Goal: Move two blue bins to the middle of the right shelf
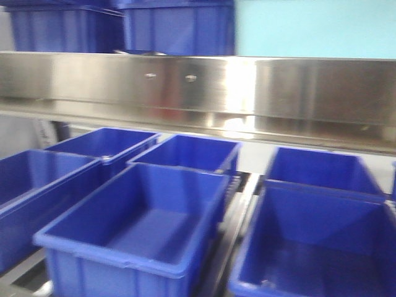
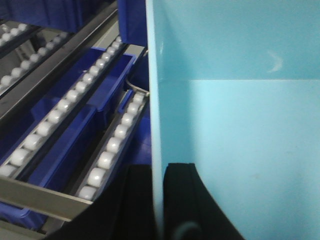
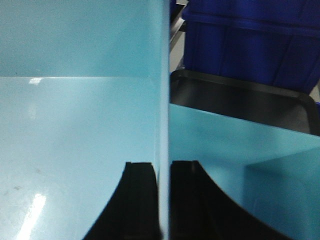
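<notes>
A: Both arms on one pale sky-blue rectangular plastic bin (image 2: 240,150). The left gripper (image 2: 159,175) & right gripper (image 3: 162,172) each pinch a wall, fingers clamped either side.

B: Where's it at?

A: Up behind the shiny brushed-steel shelf lip (image 1: 247,86), right side. Can't tell if it's seated; not released yet.

B: Count?

A: Pale ones: 2, I reckon, w/ a second pale bin (image 3: 240,145) just beside. Dark blue plastic bins (image 1: 142,223): 6 below, 2 up top.

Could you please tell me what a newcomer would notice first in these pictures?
A pale blue bin wall fills each wrist view, pinched at the bottom between the black fingers of the left end effector and the right end effector. In the front view, a shiny steel shelf lip spans the frame above rows of dark blue bins.
</notes>
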Motion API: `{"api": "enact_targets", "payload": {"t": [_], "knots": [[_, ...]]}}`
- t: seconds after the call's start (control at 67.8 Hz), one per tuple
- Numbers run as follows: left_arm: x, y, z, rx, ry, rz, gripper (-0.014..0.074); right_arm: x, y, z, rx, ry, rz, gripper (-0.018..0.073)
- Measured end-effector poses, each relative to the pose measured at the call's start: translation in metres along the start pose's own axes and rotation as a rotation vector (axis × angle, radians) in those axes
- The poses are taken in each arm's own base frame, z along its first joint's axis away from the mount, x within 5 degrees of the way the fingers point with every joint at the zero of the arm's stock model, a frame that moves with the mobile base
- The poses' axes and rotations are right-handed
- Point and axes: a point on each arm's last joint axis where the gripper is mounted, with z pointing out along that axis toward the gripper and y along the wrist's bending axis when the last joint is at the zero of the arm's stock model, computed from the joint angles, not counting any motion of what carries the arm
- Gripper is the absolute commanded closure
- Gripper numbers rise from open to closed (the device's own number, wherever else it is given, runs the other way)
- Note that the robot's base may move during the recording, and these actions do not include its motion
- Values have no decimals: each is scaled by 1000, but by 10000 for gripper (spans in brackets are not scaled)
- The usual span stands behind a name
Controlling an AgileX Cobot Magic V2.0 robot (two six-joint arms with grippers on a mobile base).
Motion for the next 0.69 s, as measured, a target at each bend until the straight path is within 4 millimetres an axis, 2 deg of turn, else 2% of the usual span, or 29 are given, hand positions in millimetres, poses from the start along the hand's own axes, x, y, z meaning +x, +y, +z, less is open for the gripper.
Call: {"api": "enact_targets", "payload": {"t": [0.693], "knots": [[0,0,0,0,0,0,707,0,0,0,2,-1,-1,721]]}}
